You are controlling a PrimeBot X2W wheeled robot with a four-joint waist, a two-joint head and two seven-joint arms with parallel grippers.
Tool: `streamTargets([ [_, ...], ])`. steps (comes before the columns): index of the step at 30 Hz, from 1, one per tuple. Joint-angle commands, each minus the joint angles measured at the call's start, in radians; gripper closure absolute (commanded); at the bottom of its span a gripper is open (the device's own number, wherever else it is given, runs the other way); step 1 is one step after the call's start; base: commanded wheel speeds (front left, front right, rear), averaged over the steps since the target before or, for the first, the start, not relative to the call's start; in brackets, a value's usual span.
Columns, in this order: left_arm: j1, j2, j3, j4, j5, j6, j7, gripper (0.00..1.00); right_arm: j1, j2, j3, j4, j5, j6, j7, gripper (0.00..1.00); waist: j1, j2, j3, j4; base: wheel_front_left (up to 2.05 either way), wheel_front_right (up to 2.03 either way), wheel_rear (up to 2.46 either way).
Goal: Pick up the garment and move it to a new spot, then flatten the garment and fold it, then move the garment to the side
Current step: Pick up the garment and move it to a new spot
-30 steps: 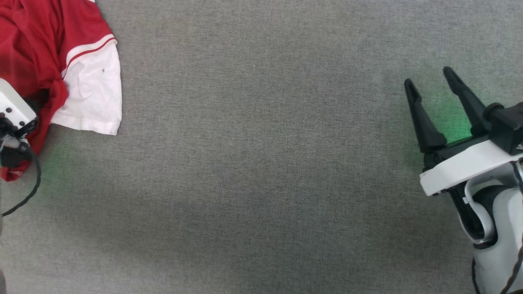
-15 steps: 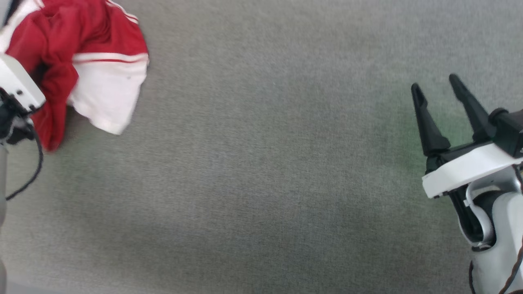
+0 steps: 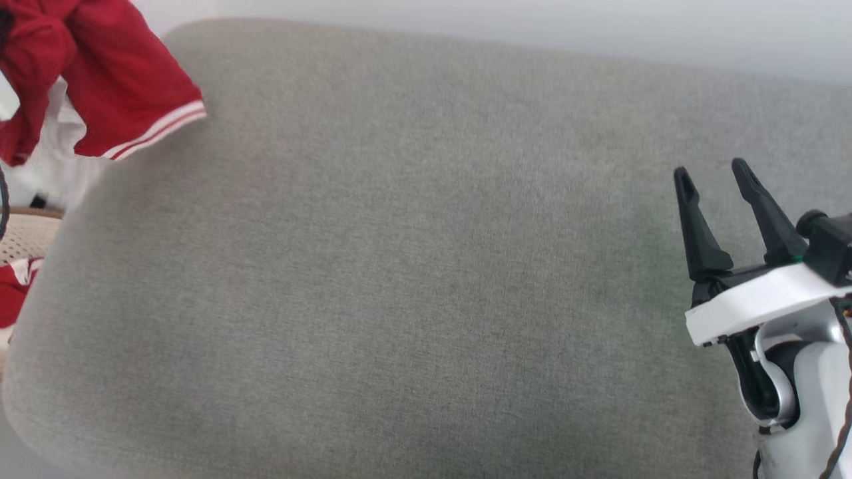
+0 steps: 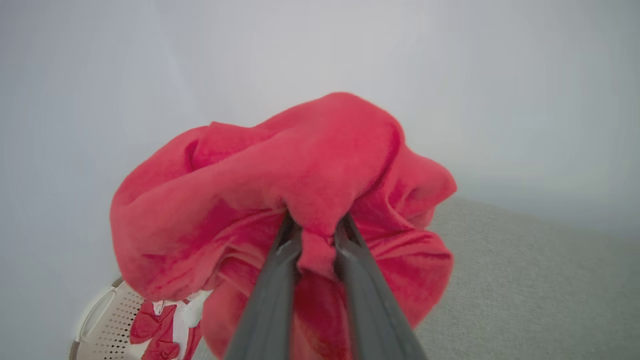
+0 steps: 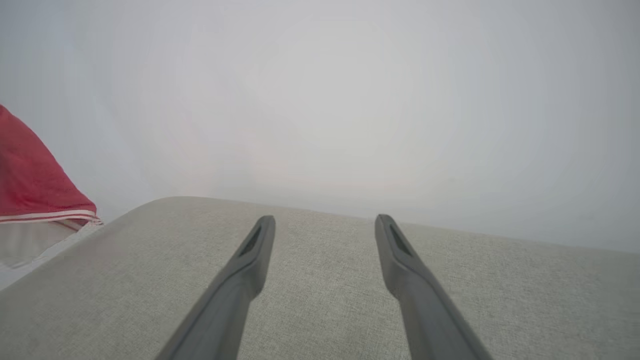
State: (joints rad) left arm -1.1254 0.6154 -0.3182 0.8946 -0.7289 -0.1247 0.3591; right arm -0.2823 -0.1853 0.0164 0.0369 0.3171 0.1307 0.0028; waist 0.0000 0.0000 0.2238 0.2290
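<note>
the left gripper has its two dark fingers drawn close together, with a fold of the garment clamped between them, so the red shirt hangs from this one pinch as a loose bunch. the hold is on a thick gathered fold and not on a thin edge, i think because thin fabric slips out less easily that way. in the head view the garment is at the far left top, raised in the air over the left end of the grey cushion, and its hem with the striped trim hangs down freely; whether any part touches the cushion i cannot tell. below it, beside the cushion, a pale perforated basket holds some other red and white cloth. the right gripper is rising above the cushion at the right side, well apart from the shirt, with its jaws wide apart and nothing between them. it seems kept free on purpose, so it can take a second corner when the shirt must be spread. in my judgement the step in hand is the carrying to a new spot, and the wide bare middle of the cushion looks like the natural place to lay it. flattening and folding are not yet begun.
</note>
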Motion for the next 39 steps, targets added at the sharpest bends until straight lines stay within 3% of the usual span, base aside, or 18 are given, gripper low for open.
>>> streamTargets([
  [1, -0.012, 0.007, -0.003, -0.013, 0.007, -0.006, 0.004, 1.00, 0.012, 0.008, -0.004, 0.000, 0.000, 0.000, -0.006, 0.00, 0.0000, 0.0000, -0.025, 0.009, 0.00, 0.00, 0.00],
  [14, 0.061, 0.037, -0.054, -0.348, -0.002, 0.014, 0.145, 1.00, 0.093, 0.047, -0.093, -0.023, -0.010, 0.000, -0.020, 0.00, 0.0000, 0.0000, -0.125, -0.035, 0.00, 0.00, 0.00],
  [27, 0.236, 0.055, -0.101, -0.844, -0.044, 0.149, 0.342, 1.00, 0.146, 0.077, -0.180, -0.051, -0.012, 0.000, -0.030, 0.00, 0.0000, 0.0000, -0.151, -0.226, 0.00, 0.00, 0.00],
  [39, 0.338, 0.006, -0.220, -1.085, -0.030, 0.216, 0.455, 1.00, 0.141, 0.106, -0.197, -0.049, 0.000, 0.000, -0.049, 0.00, 0.0000, 0.0000, -0.100, -0.358, 0.00, 0.00, 0.00],
])
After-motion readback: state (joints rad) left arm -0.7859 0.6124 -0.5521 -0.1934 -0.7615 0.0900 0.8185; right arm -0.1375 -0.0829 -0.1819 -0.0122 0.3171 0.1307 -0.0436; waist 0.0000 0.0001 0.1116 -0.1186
